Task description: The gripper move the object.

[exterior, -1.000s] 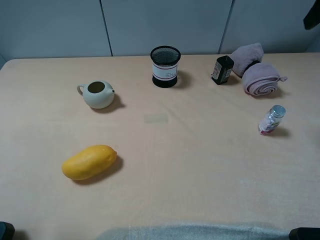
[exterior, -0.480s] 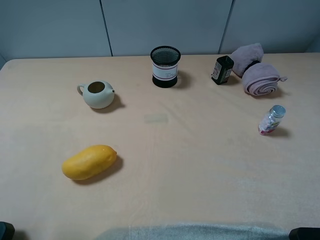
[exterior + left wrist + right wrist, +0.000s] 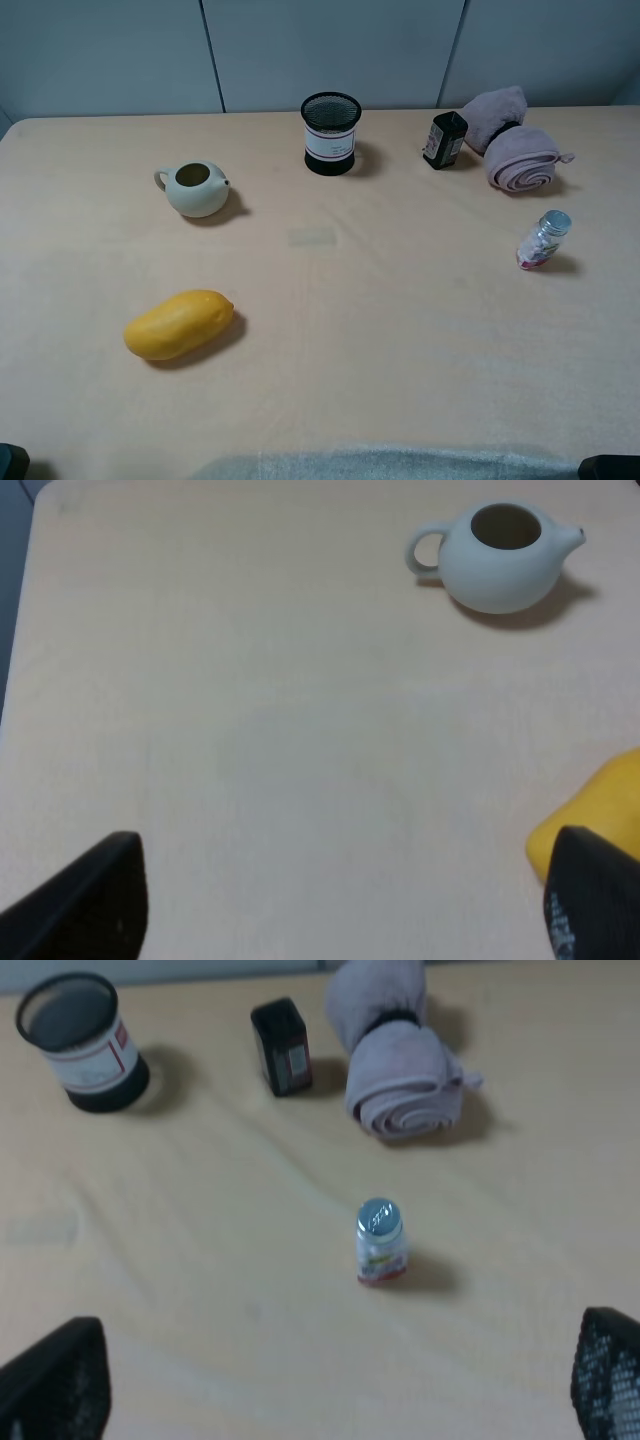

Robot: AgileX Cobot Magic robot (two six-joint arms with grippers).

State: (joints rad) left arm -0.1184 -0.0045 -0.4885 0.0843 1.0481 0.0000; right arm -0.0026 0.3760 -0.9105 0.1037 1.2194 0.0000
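Observation:
The pale mauve-pink rolled towel (image 3: 518, 158), cinched by a black band, lies at the table's far right, and it also shows in the right wrist view (image 3: 405, 1080). My right gripper (image 3: 330, 1385) is open and empty, well short of the towel, with its black fingers (image 3: 55, 1380) spread wide. My left gripper (image 3: 340, 910) is open and empty over bare table on the left side, with one finger (image 3: 95, 900) showing at each lower corner. Neither gripper touches anything. Both grippers are nearly out of the exterior high view.
A small black box (image 3: 444, 139) stands just left of the towel, and a small capped bottle (image 3: 543, 241) stands in front of it. A black mesh cup (image 3: 330, 133) is at the back centre. A pale teapot (image 3: 195, 187) and a yellow mango (image 3: 178, 323) are on the left.
A black arm part seen at the top right corner of the exterior high view a second ago has left the view. The objects on the table have not moved.

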